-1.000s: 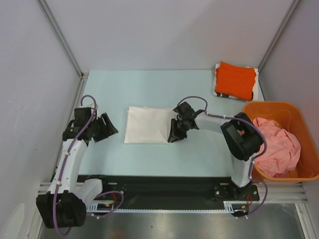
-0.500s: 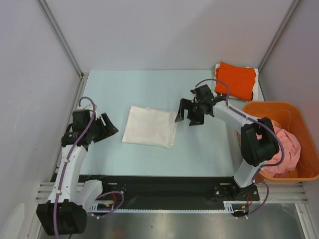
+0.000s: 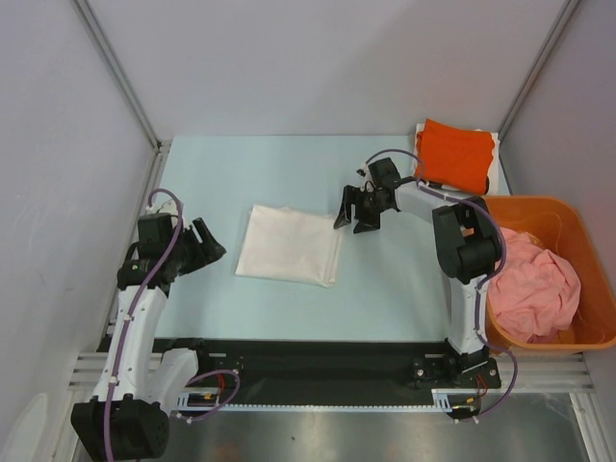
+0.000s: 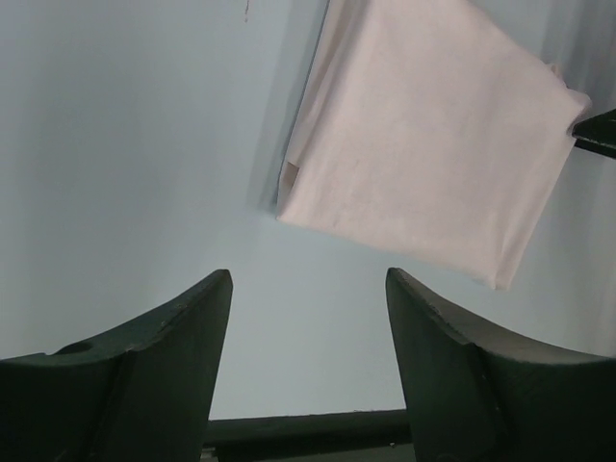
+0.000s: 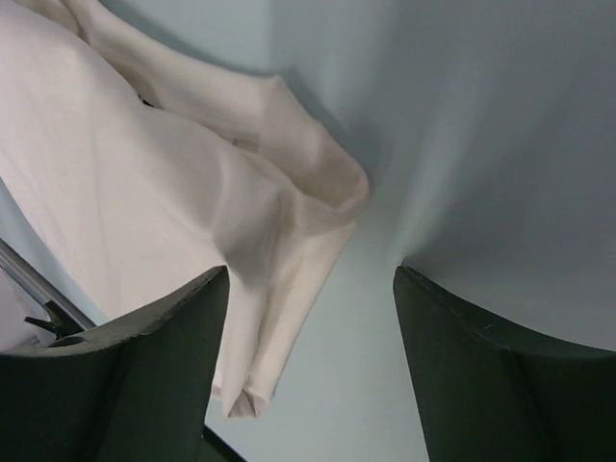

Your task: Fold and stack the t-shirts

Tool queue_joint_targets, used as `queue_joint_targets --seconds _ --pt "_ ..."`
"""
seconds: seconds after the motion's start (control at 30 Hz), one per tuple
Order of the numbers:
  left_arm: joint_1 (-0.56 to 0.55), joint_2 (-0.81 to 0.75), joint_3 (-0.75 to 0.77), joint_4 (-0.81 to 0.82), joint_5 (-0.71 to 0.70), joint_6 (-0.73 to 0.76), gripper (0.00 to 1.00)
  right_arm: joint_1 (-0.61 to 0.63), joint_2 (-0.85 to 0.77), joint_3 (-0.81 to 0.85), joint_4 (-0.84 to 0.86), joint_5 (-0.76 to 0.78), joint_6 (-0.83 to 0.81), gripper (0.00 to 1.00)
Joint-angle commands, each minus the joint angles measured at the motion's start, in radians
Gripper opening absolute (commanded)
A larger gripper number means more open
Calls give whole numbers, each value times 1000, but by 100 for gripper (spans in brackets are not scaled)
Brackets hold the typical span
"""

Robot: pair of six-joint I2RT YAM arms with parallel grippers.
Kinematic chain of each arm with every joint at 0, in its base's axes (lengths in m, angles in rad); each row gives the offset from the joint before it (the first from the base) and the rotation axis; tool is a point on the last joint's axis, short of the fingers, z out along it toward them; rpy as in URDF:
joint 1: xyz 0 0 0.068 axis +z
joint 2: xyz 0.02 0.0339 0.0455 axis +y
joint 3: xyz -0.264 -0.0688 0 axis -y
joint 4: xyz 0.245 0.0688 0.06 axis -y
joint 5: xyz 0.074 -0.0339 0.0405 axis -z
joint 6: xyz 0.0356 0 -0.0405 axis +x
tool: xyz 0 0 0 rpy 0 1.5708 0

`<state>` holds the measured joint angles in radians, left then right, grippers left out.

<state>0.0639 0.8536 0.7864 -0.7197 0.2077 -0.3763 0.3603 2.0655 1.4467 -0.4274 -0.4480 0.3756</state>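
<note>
White cloth, folded to a rough rectangle, lies in the middle of the table (image 3: 241,173): this is the white t-shirt (image 3: 289,245), between the two arms. Just to its left hangs the left gripper (image 3: 214,242), jaws spread and empty. Off its far-right corner stands the right gripper (image 3: 352,218), jaws likewise apart and holding nothing. The orange t-shirt (image 3: 452,154) sits folded at the far right, and the pink t-shirt (image 3: 534,281) is heaped in the basket (image 3: 527,202). The right wrist view shows the white shirt's right edge puffed and loose. A pinch catching only the top layer there would likely peel the fold open during the carry to the stack.
</note>
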Motion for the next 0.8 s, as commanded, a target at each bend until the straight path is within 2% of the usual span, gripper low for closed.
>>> queue_joint_targets --seconds 0.0,0.17,0.33,0.37,0.4,0.47,0.5,0.53,0.63,0.77 --pt "-1 -21 -4 25 -21 -9 71 -1 62 52 62 -50 -44 73" --pt "-1 -27 -4 25 -25 -12 70 0 96 -6 146 -78 -38 65" --pt "-1 -33 -6 26 -33 -15 70 5 125 -78 246 -162 -35 48" --pt "-1 -34 -6 25 -33 -15 70 5 130 -91 290 -181 -34 42" --pt "-1 -36 -6 26 -34 -15 70 5 136 -109 315 -219 -29 29" --pt "-1 -36 -6 26 -31 -15 70 -1 143 -120 376 -257 -20 17" --pt "-1 -36 -6 26 -31 -15 70 -6 143 -123 394 -283 -8 6" --pt "-1 -37 -6 25 -34 -15 70 -15 139 -127 407 -290 -1 0" --pt "-1 -47 -4 25 -34 -15 70 -27 78 -129 417 -268 5 0" --pt "1 -60 14 13 -31 -4 70 -47 -34 -50 245 -154 -72 0"
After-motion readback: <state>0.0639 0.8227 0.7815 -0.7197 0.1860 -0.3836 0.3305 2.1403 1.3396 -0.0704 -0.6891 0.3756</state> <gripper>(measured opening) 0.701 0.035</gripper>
